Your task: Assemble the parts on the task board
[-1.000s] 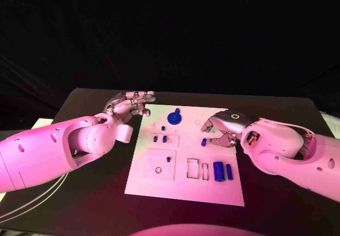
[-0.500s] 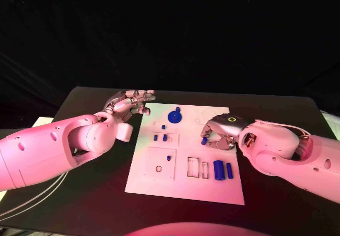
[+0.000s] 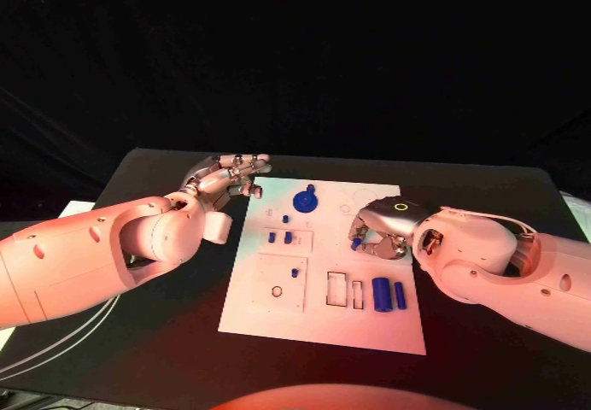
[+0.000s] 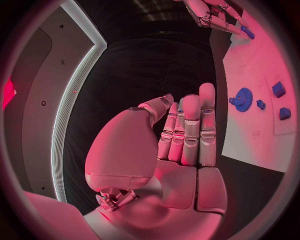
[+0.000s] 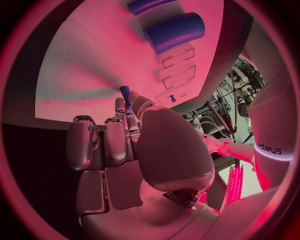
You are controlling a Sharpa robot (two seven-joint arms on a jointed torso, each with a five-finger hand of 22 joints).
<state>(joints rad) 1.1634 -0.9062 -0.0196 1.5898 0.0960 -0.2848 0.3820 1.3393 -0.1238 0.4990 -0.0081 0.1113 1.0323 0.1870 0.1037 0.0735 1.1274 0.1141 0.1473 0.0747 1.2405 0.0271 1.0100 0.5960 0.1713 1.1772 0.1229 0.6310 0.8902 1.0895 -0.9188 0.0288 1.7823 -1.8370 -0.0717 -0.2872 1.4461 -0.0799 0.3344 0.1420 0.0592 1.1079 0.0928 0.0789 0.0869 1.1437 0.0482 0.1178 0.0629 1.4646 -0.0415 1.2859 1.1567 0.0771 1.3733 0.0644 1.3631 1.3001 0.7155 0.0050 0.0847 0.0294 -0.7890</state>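
Observation:
The white task board point(image 3: 323, 318) lies in the middle of the black table. My right hand point(image 3: 379, 225) hovers over the board's right middle and pinches a small blue peg point(image 3: 356, 243) between thumb and finger; the right wrist view shows the peg point(image 5: 125, 93) at the fingertips. My left hand point(image 3: 231, 179) hangs above the board's far left corner, fingers stretched out and holding nothing. A blue gear point(image 3: 303, 203) sits near the far edge, with small blue pieces point(image 3: 281, 239) just before it. A thick blue cylinder point(image 3: 381, 293) and a thinner one point(image 3: 398, 295) lie at the near right.
Rectangular recesses point(image 3: 343, 289) and a square outline with a small ring point(image 3: 276, 292) mark the board's near half. Bare black table point(image 3: 493, 196) surrounds the board. In the left wrist view the gear point(image 4: 242, 99) and my right hand point(image 4: 215, 12) appear beyond the left hand point(image 4: 181, 135).
My right hand has turned slightly and drawn in over the peg, staying at nearly the same spot. The left hand has not moved.

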